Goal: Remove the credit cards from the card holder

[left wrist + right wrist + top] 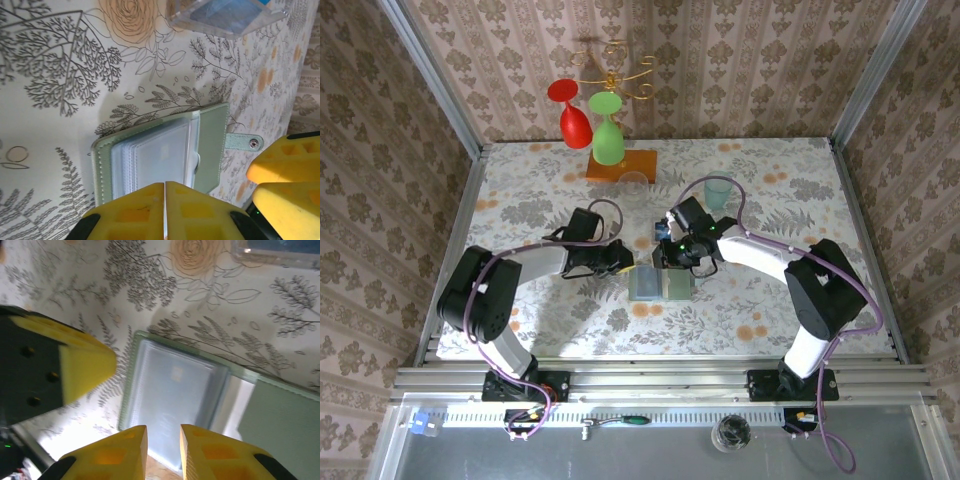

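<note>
Both arms fold in toward mid-table, tips nearly meeting. Left arm (520,268) elbows out at 9 o'clock, left gripper (620,262) aims at 3 o'clock, yellow fingers (131,211) pressed flat together. Right arm (770,255) mirrors it, and right gripper (671,258) faces 9 o'clock, a narrow gap between its pads (114,456).

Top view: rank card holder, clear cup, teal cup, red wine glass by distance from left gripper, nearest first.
From the left gripper:
1. card holder, just at its tip.
2. clear cup, straight back.
3. teal cup, back right.
4. red wine glass, far back left.
</note>
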`<state>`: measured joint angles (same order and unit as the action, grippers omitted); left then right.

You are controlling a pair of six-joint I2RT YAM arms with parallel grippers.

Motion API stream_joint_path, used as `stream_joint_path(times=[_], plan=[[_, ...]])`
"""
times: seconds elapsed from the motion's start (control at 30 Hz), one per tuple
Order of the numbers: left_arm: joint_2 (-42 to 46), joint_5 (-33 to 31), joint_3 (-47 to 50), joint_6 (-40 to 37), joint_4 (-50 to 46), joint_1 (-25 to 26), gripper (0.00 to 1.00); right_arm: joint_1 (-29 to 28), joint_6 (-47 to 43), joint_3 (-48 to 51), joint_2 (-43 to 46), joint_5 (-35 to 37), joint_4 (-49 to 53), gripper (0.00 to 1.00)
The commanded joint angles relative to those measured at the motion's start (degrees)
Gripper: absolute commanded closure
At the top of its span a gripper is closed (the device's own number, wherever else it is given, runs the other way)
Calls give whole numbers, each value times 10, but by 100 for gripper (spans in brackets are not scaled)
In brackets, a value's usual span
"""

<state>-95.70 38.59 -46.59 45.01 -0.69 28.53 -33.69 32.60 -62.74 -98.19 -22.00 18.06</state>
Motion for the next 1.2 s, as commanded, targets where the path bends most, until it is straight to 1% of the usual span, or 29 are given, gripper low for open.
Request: stream_joint_path(times=[0.0, 0.13, 0.2, 0.27, 0.37, 0.43, 0.6, 0.73, 0.77, 0.93, 1.17], plan=[[-20, 38, -5, 3, 4, 9, 92, -1, 72, 6, 5, -49, -38, 76], [-29, 51, -10, -6, -16, 15, 93, 3, 101, 6, -16, -67, -28, 77], [-28, 43, -9, -9, -23, 17, 94, 6, 114, 8, -30, -96, -37, 77], [-30, 40, -12, -15, -39, 16, 95, 5, 122, 12, -37, -111, -52, 77], [-26, 13, -16, -25, -66, 17, 96, 5, 127, 14, -46, -127, -66, 75], [-29, 12, -19, -30, -73, 15, 97, 4, 125, 16, -47, -123, -63, 71], [-16, -4, -17, -37, -82, 14, 98, 5, 118, 14, -55, -120, -57, 66], [-14, -13, -18, -44, -102, 14, 98, 5, 124, 11, -67, -128, -64, 65], [-14, -34, -17, -47, -105, 14, 99, 4, 125, 10, -70, -130, -66, 64], [-17, -37, -18, -50, -107, 14, 99, 2, 124, 6, -76, -135, -68, 63], [-24, -41, -16, -46, -102, 13, 100, 2, 118, -3, -98, -142, -61, 68]])
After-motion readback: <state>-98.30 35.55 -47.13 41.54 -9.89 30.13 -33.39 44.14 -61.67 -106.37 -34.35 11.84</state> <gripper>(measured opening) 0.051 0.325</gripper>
